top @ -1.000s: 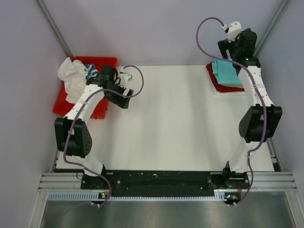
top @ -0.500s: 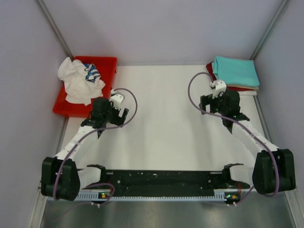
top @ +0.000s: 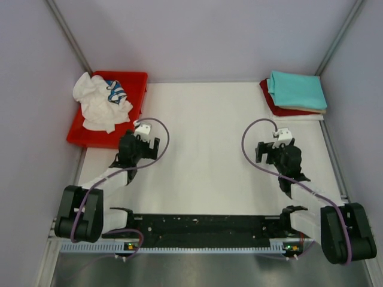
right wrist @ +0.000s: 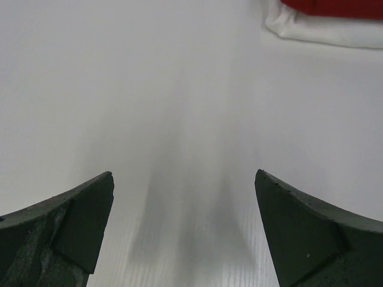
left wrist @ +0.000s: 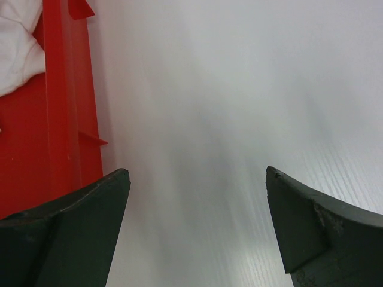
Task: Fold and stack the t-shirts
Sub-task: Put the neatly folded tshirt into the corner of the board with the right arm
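Observation:
A folded stack lies at the table's far right: the teal t-shirt [top: 297, 89] on top, a tan edge, the dark red t-shirt [top: 276, 105] and a white one [top: 302, 117] beneath; its white edge shows in the right wrist view [right wrist: 323, 33]. A crumpled white t-shirt [top: 96, 103] and the blue-and-white striped t-shirt [top: 116, 91] lie in the red tray [top: 133, 81]. My left gripper [top: 139, 150] is open and empty over bare table beside the tray [left wrist: 57, 119]. My right gripper [top: 276, 154] is open and empty, well short of the stack.
Grey walls close the table at the left, back and right. The black rail with both arm bases [top: 203, 230] runs along the near edge. White table surface [top: 203, 149] lies between the two grippers.
Both arms have pulled back toward the near edge and lowered. The right gripper left the stack, with the teal t-shirt now lying on top. The left gripper is still beside the tray.

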